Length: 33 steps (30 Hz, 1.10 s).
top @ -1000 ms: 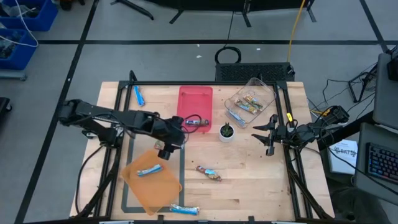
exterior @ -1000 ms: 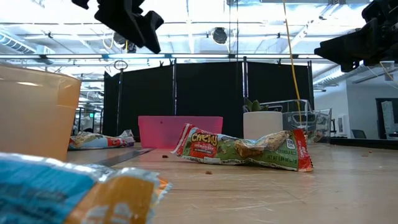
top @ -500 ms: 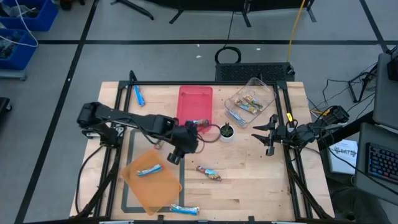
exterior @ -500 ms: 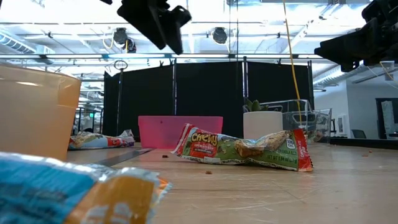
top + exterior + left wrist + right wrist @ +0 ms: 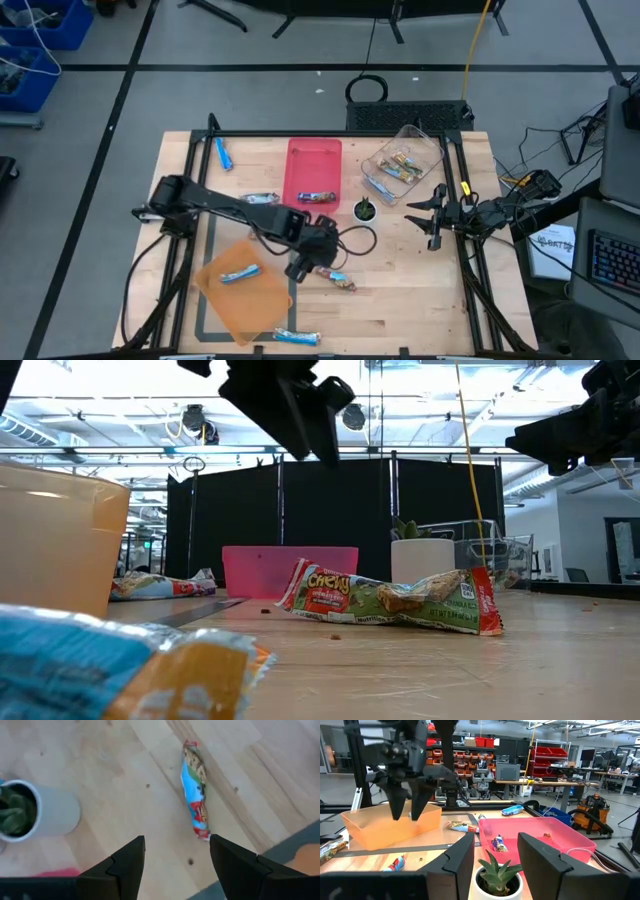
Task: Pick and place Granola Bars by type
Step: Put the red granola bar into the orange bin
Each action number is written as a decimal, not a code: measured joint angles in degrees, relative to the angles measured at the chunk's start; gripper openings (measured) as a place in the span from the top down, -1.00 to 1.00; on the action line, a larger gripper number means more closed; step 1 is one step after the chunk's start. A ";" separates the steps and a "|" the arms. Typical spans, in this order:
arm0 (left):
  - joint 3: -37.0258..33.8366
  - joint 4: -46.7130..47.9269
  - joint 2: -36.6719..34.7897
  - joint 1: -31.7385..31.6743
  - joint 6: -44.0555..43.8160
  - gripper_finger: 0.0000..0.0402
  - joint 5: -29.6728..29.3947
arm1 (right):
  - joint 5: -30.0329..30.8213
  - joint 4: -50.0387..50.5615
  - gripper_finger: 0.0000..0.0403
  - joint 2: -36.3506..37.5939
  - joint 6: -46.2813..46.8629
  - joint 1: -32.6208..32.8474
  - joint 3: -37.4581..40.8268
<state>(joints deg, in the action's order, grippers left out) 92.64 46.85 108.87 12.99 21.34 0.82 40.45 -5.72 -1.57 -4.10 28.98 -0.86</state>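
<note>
A red-brown multicolour granola bar (image 5: pixel 336 279) lies flat on the wood, also seen in the left wrist view (image 5: pixel 195 790) and the low view (image 5: pixel 390 600). My left gripper (image 5: pixel 303 266) hangs open above the table, just left of that bar (image 5: pixel 175 857). Other bars: one in the pink tray (image 5: pixel 318 196), one beside that tray (image 5: pixel 262 199), a blue one in the orange tray (image 5: pixel 239 273), blue ones at the far left (image 5: pixel 222 152) and near edge (image 5: pixel 297 337), several in the clear bin (image 5: pixel 403 165). My right gripper (image 5: pixel 432 215) waits open at the right.
The pink tray (image 5: pixel 313 160) lies at the far middle, the orange tray (image 5: pixel 250 305) at the near left and the clear bin (image 5: pixel 425 140) at the far right. A potted plant in a white cup (image 5: pixel 366 211) stands between the grippers. Bare wood lies right of the loose bar.
My left gripper has moved from beside the pink tray toward the table's near edge and to the right, ending close to the multicolour bar on the wood, and has stayed open. The bar left of the pink tray, covered by the arm before, now shows.
</note>
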 joint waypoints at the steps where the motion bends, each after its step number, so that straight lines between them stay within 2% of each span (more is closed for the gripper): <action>1: 0.16 -0.26 0.66 0.08 -0.02 -0.13 0.16 | -0.02 -0.02 0.30 -0.02 0.00 0.00 0.02; 9: 0.46 -1.09 5.26 0.67 -0.72 -0.13 2.31 | 0.00 -0.02 0.30 -0.01 0.00 0.00 0.01; 17: 0.43 -5.22 5.94 1.62 -4.41 -0.13 3.94 | 0.00 -0.02 0.30 0.00 0.00 0.00 0.00; 33: 0.41 -6.59 10.07 1.88 -8.47 -0.13 3.71 | 0.00 -0.02 0.30 -0.02 0.00 0.00 0.01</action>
<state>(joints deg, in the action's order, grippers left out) 93.05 40.26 118.93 14.87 12.87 4.54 40.45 -5.74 -1.58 -4.10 28.97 -0.85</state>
